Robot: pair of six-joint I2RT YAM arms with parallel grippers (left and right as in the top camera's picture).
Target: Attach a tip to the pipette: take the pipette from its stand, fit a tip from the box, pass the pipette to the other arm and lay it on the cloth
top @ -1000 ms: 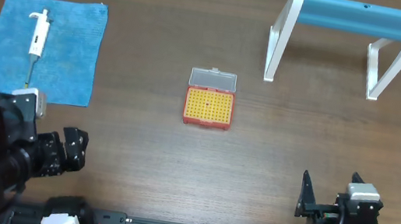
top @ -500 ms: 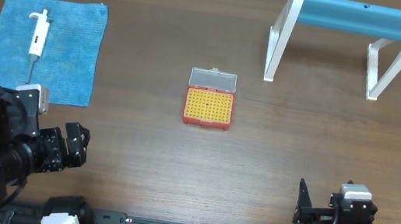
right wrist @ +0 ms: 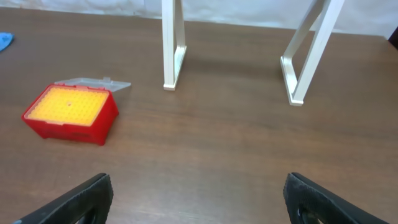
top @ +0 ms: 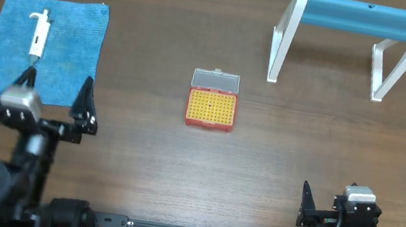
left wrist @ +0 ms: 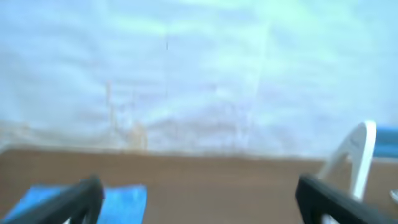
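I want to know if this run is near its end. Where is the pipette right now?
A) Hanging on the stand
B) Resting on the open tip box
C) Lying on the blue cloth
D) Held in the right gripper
C: the pipette lies flat on the blue cloth at the table's far left, and nothing hangs from the stand.
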